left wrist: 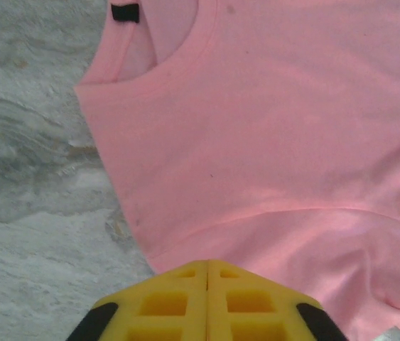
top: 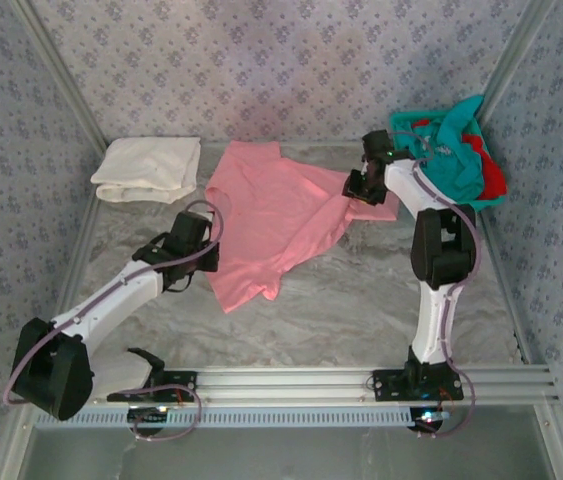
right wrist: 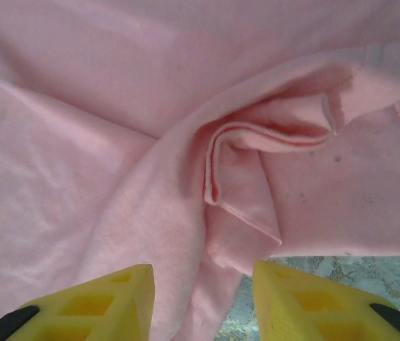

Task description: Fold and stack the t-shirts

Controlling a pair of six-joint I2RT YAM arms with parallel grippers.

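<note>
on the marbled table [top: 381,300] the salmon pink t-shirt [top: 271,215] was spread, the folded cream-white t-shirt [top: 149,168] laid left of it. the right gripper [right wrist: 203,273] was parted over a bunched pink fold; the left gripper [left wrist: 207,264] was closed at the shirt's edge.

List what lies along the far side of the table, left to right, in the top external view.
folded cream-white t-shirt → spread-out salmon pink t-shirt → heap of teal and red t-shirts in the far right corner.
</note>
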